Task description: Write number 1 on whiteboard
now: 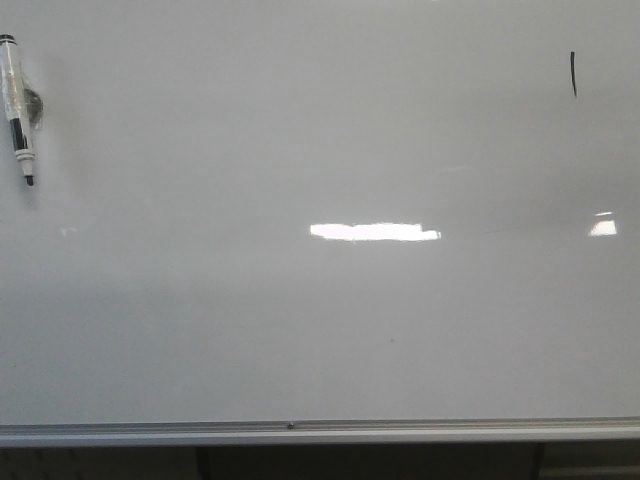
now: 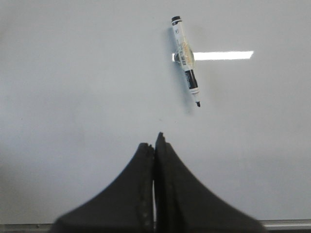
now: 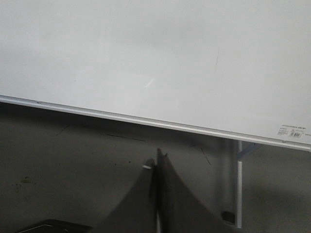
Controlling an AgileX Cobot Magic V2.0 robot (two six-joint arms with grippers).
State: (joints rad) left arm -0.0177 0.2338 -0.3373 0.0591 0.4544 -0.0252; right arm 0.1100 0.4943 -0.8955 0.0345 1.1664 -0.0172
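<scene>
While both arms sit back with nothing held, the left gripper (image 2: 154,145) and right gripper (image 3: 156,162) are pinched closed. Further out, the whiteboard (image 1: 320,330) has a marker pen (image 1: 20,105) stuck at its upper left, and the number 1 (image 1: 573,74) sits way over at the upper right.

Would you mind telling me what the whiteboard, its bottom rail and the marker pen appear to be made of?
The whiteboard looks like glossy coated sheet: it mirrors ceiling lights. Its bottom rail seems brushed silver metal, probably aluminium. The marker pen looks like white plastic with a dark tip.
</scene>
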